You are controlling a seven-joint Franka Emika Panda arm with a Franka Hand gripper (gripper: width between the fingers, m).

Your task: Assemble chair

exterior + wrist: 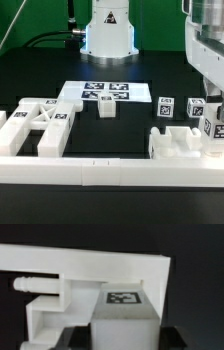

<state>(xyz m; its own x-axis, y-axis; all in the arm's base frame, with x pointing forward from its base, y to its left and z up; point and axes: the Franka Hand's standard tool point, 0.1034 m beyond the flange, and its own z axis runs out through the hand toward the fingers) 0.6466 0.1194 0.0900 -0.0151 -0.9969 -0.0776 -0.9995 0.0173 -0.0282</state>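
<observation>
Black tabletop (130,120) fills the scene, and the marker board (105,92) lies flat toward the far middle. Its square black-and-white tags are not the only printing I can make out. On the exterior view's right, the hand (212,112) is clamped on a white tagged block (122,317), right up against a larger chair piece (90,263) with a peg. Other chair parts lie apart: a big frame (40,125) on the left, a small part (107,108) just near of the board, and two tagged cubes (165,105) on the right.
</observation>
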